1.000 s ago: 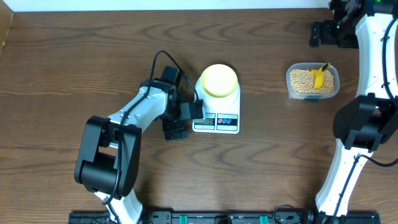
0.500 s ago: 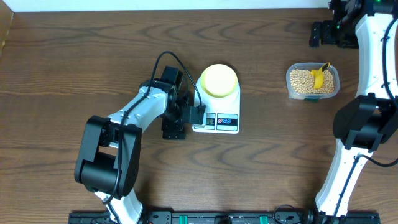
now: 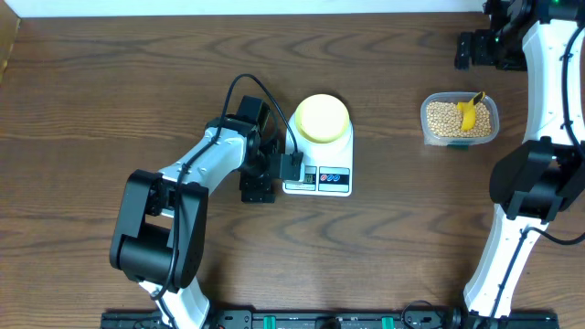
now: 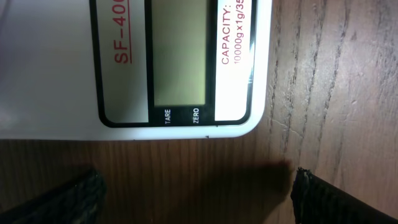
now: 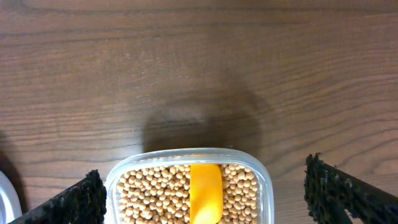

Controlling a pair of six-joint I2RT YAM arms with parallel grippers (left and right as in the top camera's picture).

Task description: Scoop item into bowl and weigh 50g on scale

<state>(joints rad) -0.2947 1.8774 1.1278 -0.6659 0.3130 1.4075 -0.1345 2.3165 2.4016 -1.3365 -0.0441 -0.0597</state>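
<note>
1. The scale (image 3: 319, 155) lies flat at the middle of the tabletop (image 3: 110, 82), its display (image 4: 180, 53) and buttons along the near edge
2. The bowl (image 3: 321, 118) stands on the far part of the scale
3. The beans (image 5: 155, 190) fill a clear tub (image 3: 460, 120) well to the right of the scale, and a yellow scoop (image 5: 206, 190) lies in them
4. The left jaws are spread and hold nothing; in the left wrist view both fingertips (image 4: 74, 196) sit low over bare wood, just short of the scale's display corner
5. Overhead, whether the left jaws touch the scale's side is not clear
6. The right jaws are spread wide and empty, hanging above the tub's far rim
</note>
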